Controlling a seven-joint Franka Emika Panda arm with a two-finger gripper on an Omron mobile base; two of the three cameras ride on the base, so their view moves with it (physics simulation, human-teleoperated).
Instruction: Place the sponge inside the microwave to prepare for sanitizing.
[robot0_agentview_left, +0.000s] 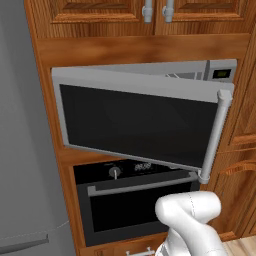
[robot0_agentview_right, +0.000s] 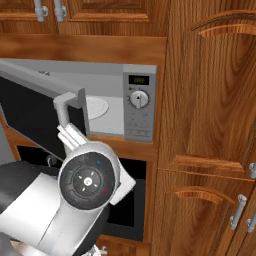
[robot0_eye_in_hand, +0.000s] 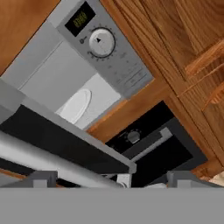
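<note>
The microwave (robot0_agentview_right: 135, 105) is seen built into wooden cabinetry, with its dark glass door (robot0_agentview_left: 135, 122) swung open toward the robot and its vertical grey bar handle (robot0_agentview_left: 216, 135) at the free edge of the door. One white round plate (robot0_agentview_right: 97, 107) is seen lying on the grey interior floor. The sponge cannot be made out in any view. On the control panel (robot0_eye_in_hand: 103, 48), one round dial and one small green display are counted; the digits are too blurred to be read, and the button labels below the dial are likewise illegible. The gripper (robot0_eye_in_hand: 116, 180) is positioned at the door handle; two fingertips (robot0_eye_in_hand: 43, 178) are seen one to each side of the bar with the bar passing between them, but whether they are pressed against it cannot be told. The arm is raised from the base, with its wrist brought up close to the door's free edge. Directly below the microwave, one black oven (robot0_agentview_left: 135, 200) with knobs and a horizontal handle is noted. Two cabinet handles (robot0_agentview_left: 157, 10) are seen above.
</note>
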